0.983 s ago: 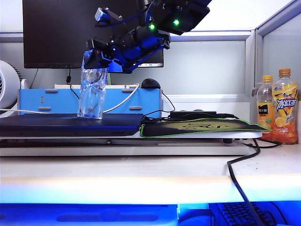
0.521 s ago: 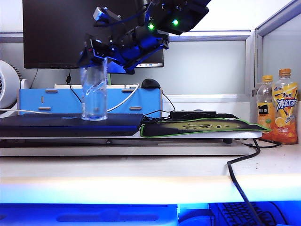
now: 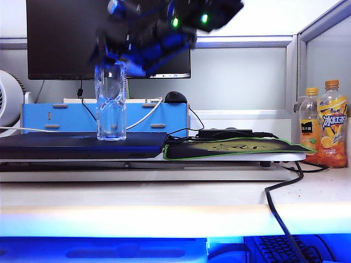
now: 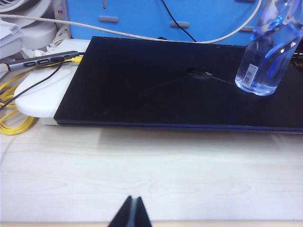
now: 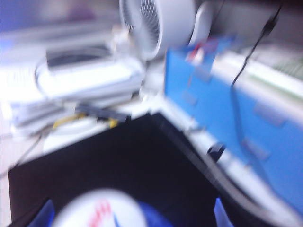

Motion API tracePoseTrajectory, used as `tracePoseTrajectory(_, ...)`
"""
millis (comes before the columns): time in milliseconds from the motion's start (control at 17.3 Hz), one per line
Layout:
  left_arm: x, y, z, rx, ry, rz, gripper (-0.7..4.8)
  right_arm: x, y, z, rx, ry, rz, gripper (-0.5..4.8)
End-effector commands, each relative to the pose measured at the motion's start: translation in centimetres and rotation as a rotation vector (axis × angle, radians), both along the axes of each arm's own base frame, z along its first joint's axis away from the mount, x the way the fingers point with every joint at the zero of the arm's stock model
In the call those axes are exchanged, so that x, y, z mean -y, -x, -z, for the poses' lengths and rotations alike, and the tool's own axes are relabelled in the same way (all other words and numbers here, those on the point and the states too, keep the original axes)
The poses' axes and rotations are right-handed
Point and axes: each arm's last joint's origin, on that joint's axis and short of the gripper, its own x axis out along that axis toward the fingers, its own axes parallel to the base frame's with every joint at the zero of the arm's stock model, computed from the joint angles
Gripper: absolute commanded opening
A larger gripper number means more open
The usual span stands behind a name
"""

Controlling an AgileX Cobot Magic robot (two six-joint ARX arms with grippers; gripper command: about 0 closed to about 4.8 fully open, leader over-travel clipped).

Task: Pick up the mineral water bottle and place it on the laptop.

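The mineral water bottle (image 3: 111, 104), clear with a pinched waist, stands upright on the right part of the dark laptop (image 3: 82, 145). My right gripper (image 3: 112, 55) hovers blurred at the bottle's top. In the right wrist view its blue fingertips (image 5: 218, 213) stand wide apart on either side of the white cap (image 5: 97, 213), so the right gripper (image 5: 130, 215) is open with the laptop lid (image 5: 118, 161) below. The left wrist view shows the bottle (image 4: 265, 52) on the laptop (image 4: 142, 90), and my left gripper (image 4: 133, 213) shut over the wooden desk, well short of both.
A black monitor (image 3: 66, 38) stands behind. A blue box (image 3: 148, 118) and a mouse (image 3: 175, 97) sit behind the laptop, a green-edged mouse mat (image 3: 236, 147) to its right. Two orange-capped juice bottles (image 3: 332, 131) stand far right. A black cable (image 3: 279, 213) hangs over the desk front.
The bottle went from tilted in the right gripper to standing upright on the laptop. The right gripper opened, let it go and lifted slightly. The left arm stayed still.
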Motion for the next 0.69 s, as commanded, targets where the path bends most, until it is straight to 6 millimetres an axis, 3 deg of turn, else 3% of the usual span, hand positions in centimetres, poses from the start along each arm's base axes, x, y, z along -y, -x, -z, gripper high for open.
tracePoseTrajectory(58, 0.0, 0.0, -0.1, 0.011, 0.000, 0.003, -0.02, 1.9, 1.0, -5.0, 0.106, -0.069, 0.062, 4.79)
tracePoseTrajectory(347, 0.0, 0.0, -0.1, 0.011, 0.000, 0.003, -0.02, 7.1, 4.2, -12.8, 0.206, -0.106, 0.199, 4.79)
tracePoseTrajectory(521, 0.0, 0.0, -0.1, 0.011, 0.000, 0.003, -0.02, 10.9, 8.7, -17.9, 0.284, -0.075, 0.283, 4.79)
tracePoseTrajectory(694, 0.0, 0.0, -0.1, 0.011, 0.000, 0.003, -0.02, 15.2, 15.0, -22.6, 0.368, -0.078, 0.353, 4.79)
